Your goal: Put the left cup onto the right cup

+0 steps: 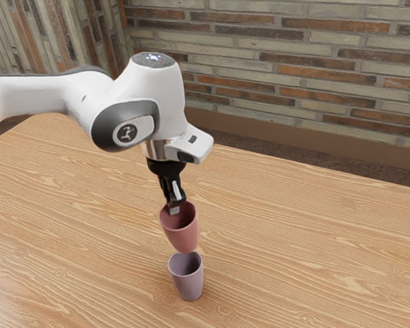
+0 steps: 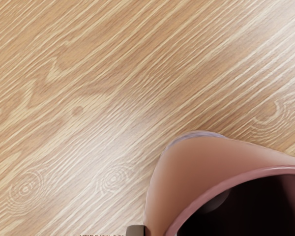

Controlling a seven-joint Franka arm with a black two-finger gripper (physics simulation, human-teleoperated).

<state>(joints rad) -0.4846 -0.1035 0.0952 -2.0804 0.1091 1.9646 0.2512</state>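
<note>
My gripper (image 1: 174, 203) is shut on the rim of a pink cup (image 1: 180, 229), which hangs tilted in the air. Its base sits just above the mouth of a lilac cup (image 1: 186, 275) that stands upright on the wooden table (image 1: 314, 232). In the wrist view the pink cup (image 2: 201, 172) looms large right under my hand, with a thin sliver of the lilac cup's rim (image 2: 206, 133) peeking out behind it.
A brick wall (image 1: 294, 61) runs behind the table's far edge. Bare wood surrounds the two cups on every side.
</note>
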